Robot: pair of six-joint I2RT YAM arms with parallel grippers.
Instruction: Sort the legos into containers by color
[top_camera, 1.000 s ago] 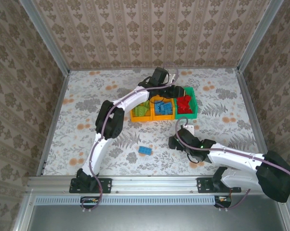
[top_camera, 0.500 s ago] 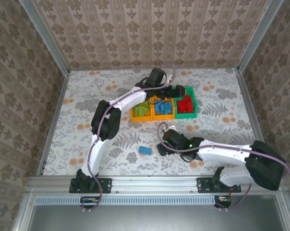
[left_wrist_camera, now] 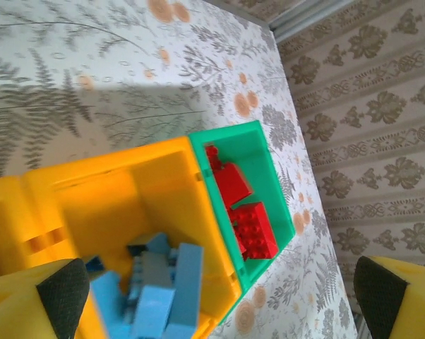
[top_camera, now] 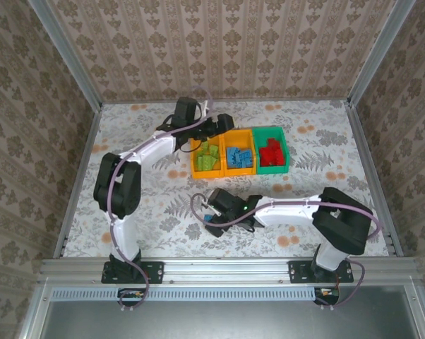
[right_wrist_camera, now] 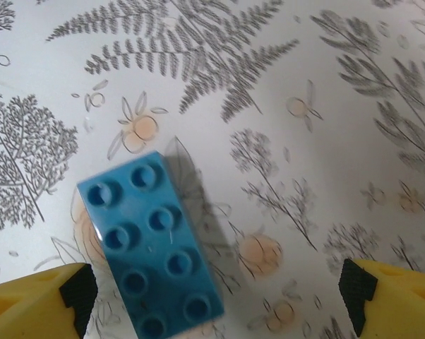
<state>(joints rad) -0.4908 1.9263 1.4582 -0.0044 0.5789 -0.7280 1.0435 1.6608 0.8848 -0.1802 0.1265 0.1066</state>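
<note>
One blue lego (right_wrist_camera: pixel 149 247) lies studs up on the table, between the open fingers of my right gripper (right_wrist_camera: pixel 219 304) and nearer the left one. From above, this lego (top_camera: pixel 214 229) peeks out under the right gripper (top_camera: pixel 214 212). The containers stand in a row: an orange bin (top_camera: pixel 196 167) with green legos (top_camera: pixel 208 155), an orange bin (top_camera: pixel 228 169) with blue legos (top_camera: pixel 240 155), and a green bin (top_camera: pixel 286 157) with red legos (top_camera: pixel 272 150). My left gripper (top_camera: pixel 223 125) hovers open behind the orange bins, holding nothing. Its camera looks down on the blue legos (left_wrist_camera: pixel 170 282) and red legos (left_wrist_camera: pixel 251 226).
The floral table is fenced by metal rails and patterned walls (top_camera: pixel 219 42). The left arm's elbow (top_camera: pixel 117 187) stands over the left half of the table. The right arm's elbow (top_camera: pixel 346 219) is at the near right.
The left gripper opened and swung left from over the green bin to behind the orange bins. The right gripper slid left across the table to over the blue lego.
</note>
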